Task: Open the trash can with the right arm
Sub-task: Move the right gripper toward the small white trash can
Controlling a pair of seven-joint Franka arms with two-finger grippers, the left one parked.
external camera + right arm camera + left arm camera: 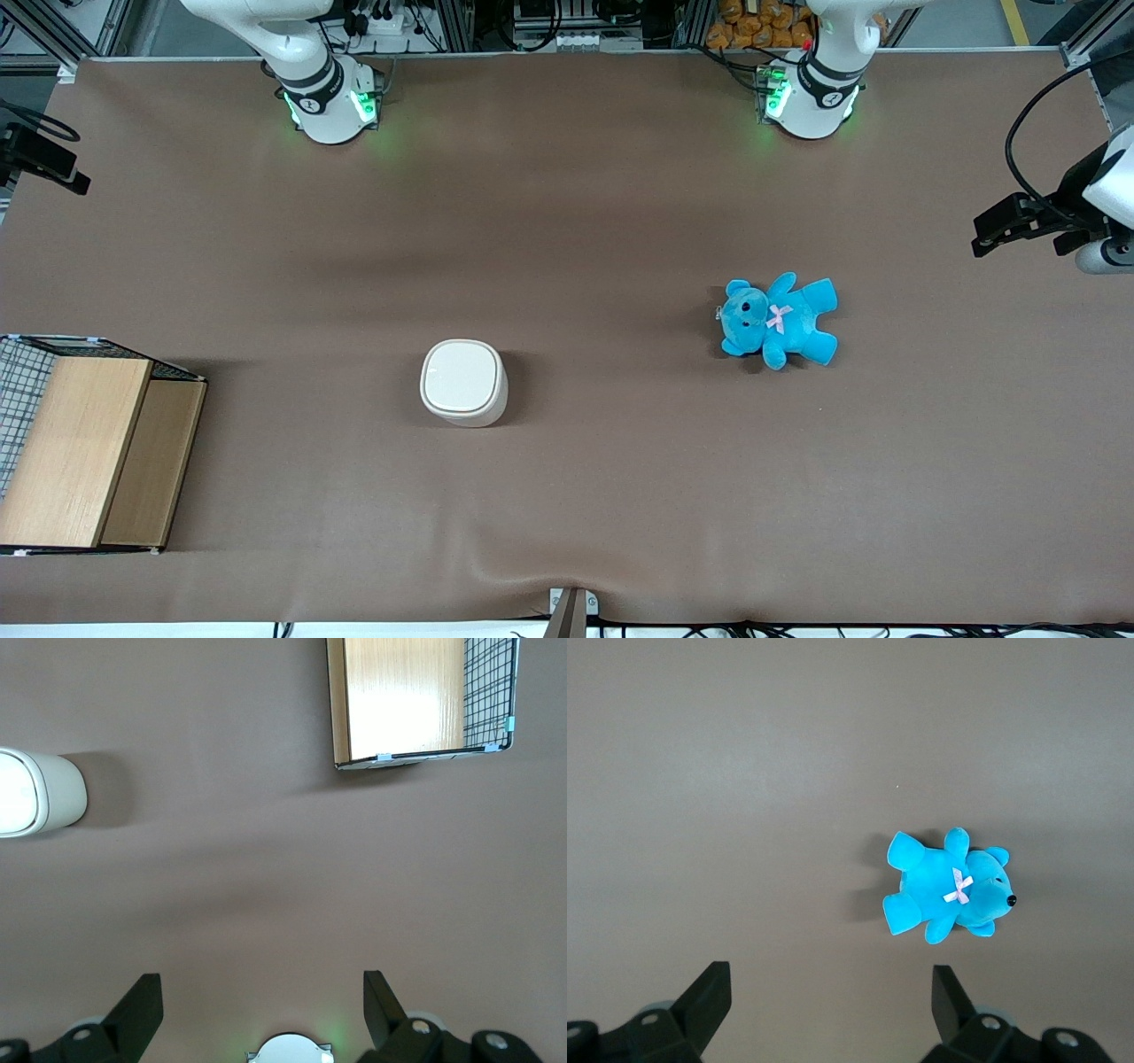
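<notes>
Jaws stood wide apart, nothing between them; gripper (263, 1010) hung high over bare table (266, 886). Trash can (35, 791) sat well apart from jaws, off to one side, lid down. Wooden box (416, 700) lay near can's level, also clear of jaws. Judged step: approach not begun. Next move called for descent toward lid edge. No readable writing or brand seen.

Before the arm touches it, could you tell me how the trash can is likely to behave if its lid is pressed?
The trash can looks like light plastic standing loose on the table cover, so it may slide or tip. Its smooth lid could be slippery. The tool, open, hangs above bare table, apart from it.
</notes>
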